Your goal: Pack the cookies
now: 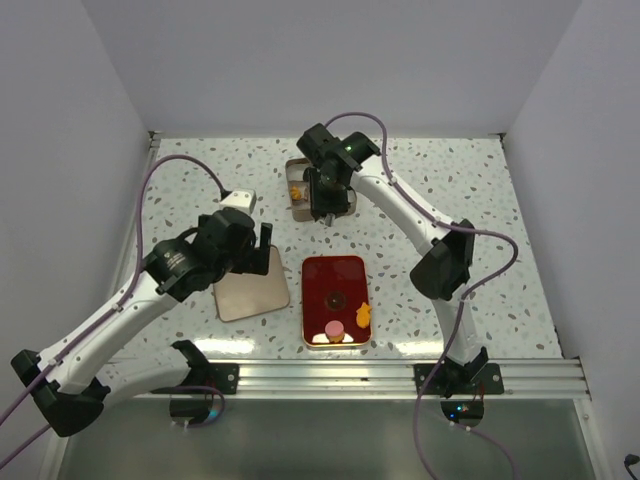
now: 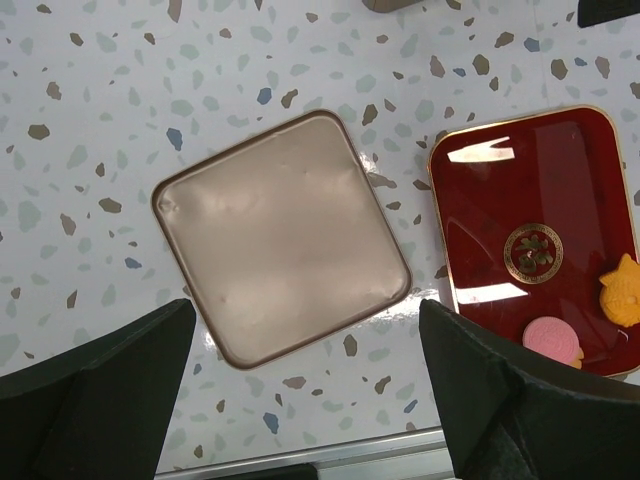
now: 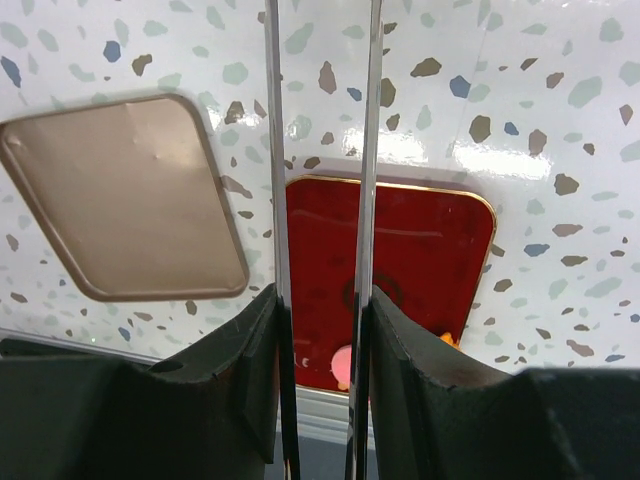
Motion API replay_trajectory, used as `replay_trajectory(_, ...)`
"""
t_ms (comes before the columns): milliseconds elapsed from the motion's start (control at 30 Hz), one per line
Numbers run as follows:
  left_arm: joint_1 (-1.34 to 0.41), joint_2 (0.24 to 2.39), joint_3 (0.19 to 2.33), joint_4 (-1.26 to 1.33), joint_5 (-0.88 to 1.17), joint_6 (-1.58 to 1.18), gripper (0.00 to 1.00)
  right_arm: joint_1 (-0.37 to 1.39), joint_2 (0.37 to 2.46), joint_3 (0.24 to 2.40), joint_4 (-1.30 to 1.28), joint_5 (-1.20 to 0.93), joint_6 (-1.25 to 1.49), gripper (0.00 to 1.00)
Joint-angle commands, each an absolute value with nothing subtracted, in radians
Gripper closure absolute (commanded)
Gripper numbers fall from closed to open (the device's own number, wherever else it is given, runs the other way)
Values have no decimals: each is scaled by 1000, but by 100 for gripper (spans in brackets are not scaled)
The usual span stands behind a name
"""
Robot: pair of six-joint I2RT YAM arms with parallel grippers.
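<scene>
Two cookies lie at the near end of the red tray [image 1: 335, 278]: a pink one [image 1: 334, 329] and an irregular orange one [image 1: 363, 314]. Another orange cookie [image 1: 297, 189] sits in the small square box [image 1: 291, 175] at the back. My right gripper [image 1: 325, 195] hovers over that box, shut on the metal tongs [image 3: 275, 150], whose two blades stand apart with nothing seen between them. My left gripper [image 2: 305, 335] is open above the far edge of the tan square lid [image 2: 280, 235], holding nothing. The left wrist view also shows the pink cookie [image 2: 553, 338] and the orange cookie [image 2: 620, 290].
The tan lid [image 1: 250, 285] lies flat on the speckled table left of the red tray [image 2: 520, 190]. A metal rail [image 1: 330, 375] runs along the near edge. White walls close in the table on three sides.
</scene>
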State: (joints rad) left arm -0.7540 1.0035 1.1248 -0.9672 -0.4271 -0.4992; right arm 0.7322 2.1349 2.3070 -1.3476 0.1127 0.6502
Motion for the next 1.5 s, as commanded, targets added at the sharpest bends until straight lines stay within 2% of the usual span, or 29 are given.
replay_trajectory(0, -756, 1012, 1172, -962, -457, -525, 0, 735, 2151, 2324, -1376, 81, 606, 73)
replay_trajectory(400, -758, 1025, 1181, -969, -454, -540, 0, 729, 2203, 2322, -1315, 55, 601, 72)
replay_trajectory(767, -756, 1012, 1180, -976, -451, -551, 0, 727, 2217, 2341, -1310, 40, 595, 60)
replay_trajectory(900, -756, 1006, 1172, -974, -446, -552, 0, 727, 2194, 2333, -1312, 49, 595, 51)
replay_trajectory(1000, -756, 1002, 1169, -974, -443, -554, 0, 727, 2178, 2329, -1316, 55, 595, 48)
replay_trajectory(1467, -756, 950, 1151, -983, -443, -545, 0, 729, 2014, 2281, -1380, 110, 627, 48)
